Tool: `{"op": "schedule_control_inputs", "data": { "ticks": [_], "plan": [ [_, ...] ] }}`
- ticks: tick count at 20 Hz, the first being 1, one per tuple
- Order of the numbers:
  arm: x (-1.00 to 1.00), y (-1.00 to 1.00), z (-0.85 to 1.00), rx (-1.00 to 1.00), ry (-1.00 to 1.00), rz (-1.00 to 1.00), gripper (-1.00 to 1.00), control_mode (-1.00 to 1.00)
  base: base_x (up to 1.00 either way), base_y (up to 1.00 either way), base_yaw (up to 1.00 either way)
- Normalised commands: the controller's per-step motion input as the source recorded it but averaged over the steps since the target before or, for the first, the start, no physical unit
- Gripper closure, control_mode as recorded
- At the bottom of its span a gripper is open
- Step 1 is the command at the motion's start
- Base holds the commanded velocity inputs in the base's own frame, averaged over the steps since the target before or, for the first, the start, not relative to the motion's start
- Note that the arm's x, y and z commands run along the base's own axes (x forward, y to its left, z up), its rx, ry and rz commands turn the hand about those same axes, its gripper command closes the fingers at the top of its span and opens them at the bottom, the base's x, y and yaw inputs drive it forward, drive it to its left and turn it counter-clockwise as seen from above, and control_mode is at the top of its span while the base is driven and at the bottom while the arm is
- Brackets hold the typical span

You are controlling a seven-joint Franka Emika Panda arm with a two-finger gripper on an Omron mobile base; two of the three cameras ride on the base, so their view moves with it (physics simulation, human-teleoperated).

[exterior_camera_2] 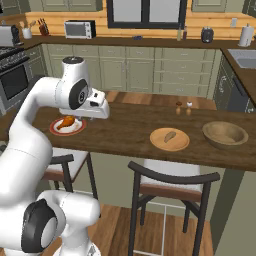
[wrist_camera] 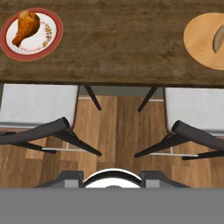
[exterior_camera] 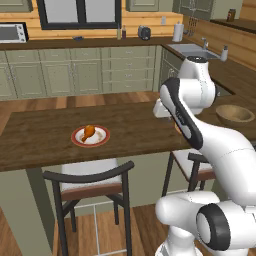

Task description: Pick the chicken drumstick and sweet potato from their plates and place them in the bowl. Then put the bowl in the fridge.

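The glossy chicken drumstick point(wrist_camera: 26, 27) lies on a white red-rimmed plate point(wrist_camera: 50, 39) at the table's left; it also shows as the drumstick point(exterior_camera_2: 65, 123) and the drumstick point(exterior_camera: 88, 132). The brown sweet potato point(exterior_camera_2: 170, 136) rests on the flat wooden plate point(exterior_camera_2: 161, 141), which shows as the wooden plate point(wrist_camera: 199, 41) at the hand view's right edge. The deep wooden bowl point(exterior_camera_2: 225, 135) stands empty at the table's right end. My gripper point(wrist_camera: 112, 178) hangs high over the table's near edge, between the two plates and pointing down. Its fingers are apart with nothing between them. The fridge is out of view.
Two stools with grey seats and dark curved backs point(wrist_camera: 52, 131) point(wrist_camera: 197, 133) stand under the table's near edge. Two small shakers point(exterior_camera_2: 183, 108) sit at the table's far side. Green cabinets, a counter and a sink point(exterior_camera: 187, 49) line the back walls.
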Motion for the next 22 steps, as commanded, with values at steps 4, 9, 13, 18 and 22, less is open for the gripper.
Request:
{"op": "schedule_control_inputs", "data": {
  "ticks": [4, 9, 13, 18, 22],
  "plan": [
    [-0.06, 0.1, -0.11, 0.0, 0.01, 0.0, -1.0, -1.0, 0.0, 0.0, 0.0],
    [0.16, 1.0, -0.48, 0.0, 0.0, -0.03, -1.0, -1.0, 0.0, 0.0, 0.0],
    [0.8, 1.0, -0.42, 0.0, 0.0, -0.07, -1.0, -1.0, 0.0, 0.0, 0.0],
    [0.99, 0.99, -0.26, 0.01, 0.0, -0.07, -1.0, -1.0, 0.0, 0.0, 0.0],
    [0.93, 0.94, -0.16, 0.04, 0.1, -0.11, -1.0, -1.0, 0.0, 0.0, 0.0]
  ]
}}
